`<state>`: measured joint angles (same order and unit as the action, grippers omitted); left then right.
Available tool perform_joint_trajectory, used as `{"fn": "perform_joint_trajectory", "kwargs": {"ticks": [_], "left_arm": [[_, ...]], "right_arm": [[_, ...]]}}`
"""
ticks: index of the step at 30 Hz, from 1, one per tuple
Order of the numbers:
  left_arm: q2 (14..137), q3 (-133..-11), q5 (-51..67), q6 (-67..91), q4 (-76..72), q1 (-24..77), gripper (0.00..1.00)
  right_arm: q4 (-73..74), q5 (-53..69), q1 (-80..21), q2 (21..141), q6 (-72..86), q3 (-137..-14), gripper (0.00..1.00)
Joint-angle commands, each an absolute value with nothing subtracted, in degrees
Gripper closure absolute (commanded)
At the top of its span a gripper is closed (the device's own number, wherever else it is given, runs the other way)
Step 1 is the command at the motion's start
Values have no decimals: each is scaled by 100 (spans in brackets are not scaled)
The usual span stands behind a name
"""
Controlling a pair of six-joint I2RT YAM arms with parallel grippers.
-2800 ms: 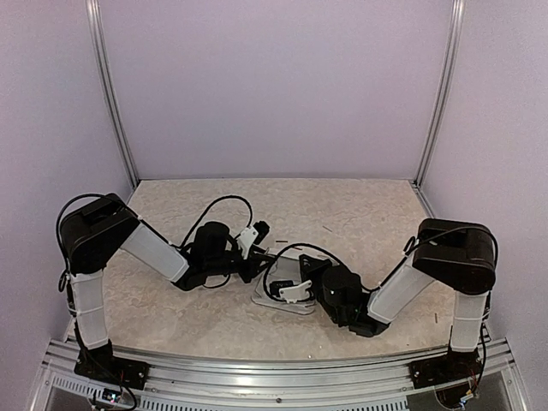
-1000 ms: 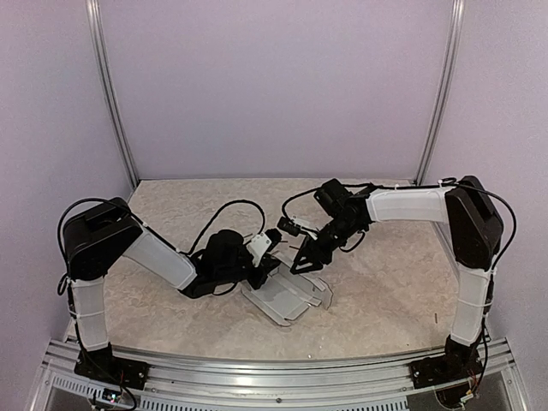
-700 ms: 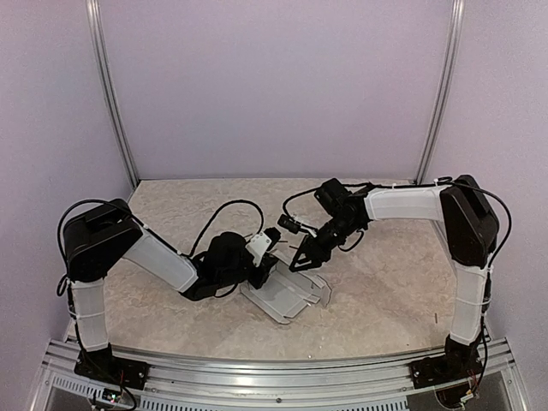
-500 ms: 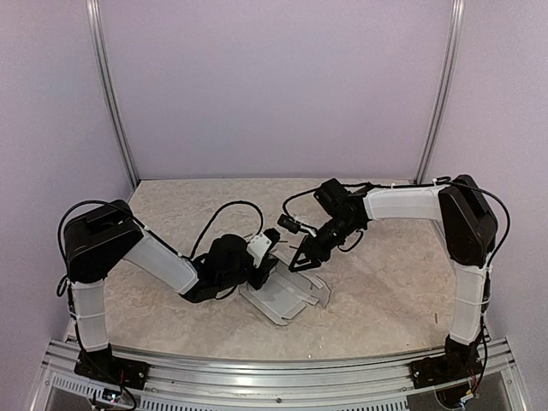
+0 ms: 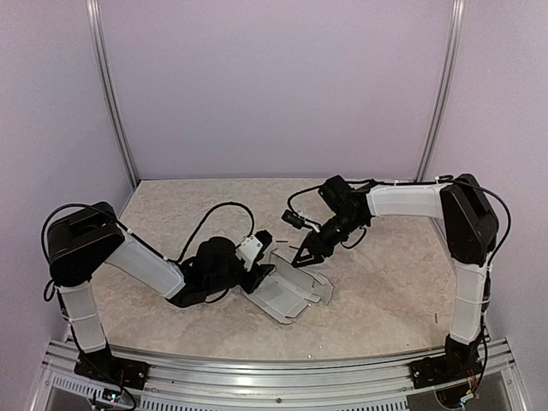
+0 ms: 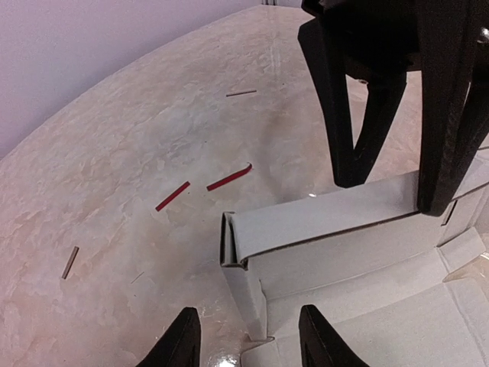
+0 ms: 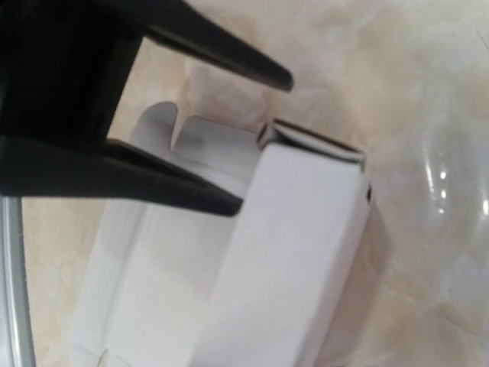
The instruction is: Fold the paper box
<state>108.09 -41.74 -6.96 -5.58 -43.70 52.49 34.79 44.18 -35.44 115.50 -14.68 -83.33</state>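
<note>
The paper box, pale grey-white card, lies partly folded at the table's middle. In the left wrist view the paper box has its long far wall folded over double and a short end wall standing at the corner. My left gripper is open, its tips either side of that end wall and apart from it. My right gripper is also open, one finger behind the doubled wall and one in front. From above, the left gripper is at the box's left end and the right gripper at its far edge.
Two thin red strips and small dark scraps lie on the marbled table beyond the box. Lilac walls close the back and sides. A metal rail runs along the near edge between the arm bases.
My left gripper has opened, let go of the box's end wall and drawn back a little towards the left. The right gripper has stayed in place at the far wall.
</note>
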Motion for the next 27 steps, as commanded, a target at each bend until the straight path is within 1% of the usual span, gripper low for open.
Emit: {"fn": "perform_joint_trajectory", "kwargs": {"ticks": [1, 7, 14, 23, 27], "left_arm": [[10834, -4178, -564, -501, -4438, 5299, 58], [11277, -4610, -704, -617, -4289, 5291, 69], [11380, -4630, -796, -666, -4333, 5286, 79], [11509, -4686, -952, -691, -4351, 5287, 86], [11580, -4756, -1045, -680, -4334, 5278, 88]], "right_arm": [[3656, 4534, -3512, 11589, -1513, -8442, 55], [3673, 4533, -3517, 11586, -1495, -8441, 55], [3612, 4256, -3516, 11595, -1381, -8447, 58], [3604, 4075, -3562, 11723, -1350, -8464, 64], [3597, 3839, -3621, 11733, -1347, -8464, 65]]}}
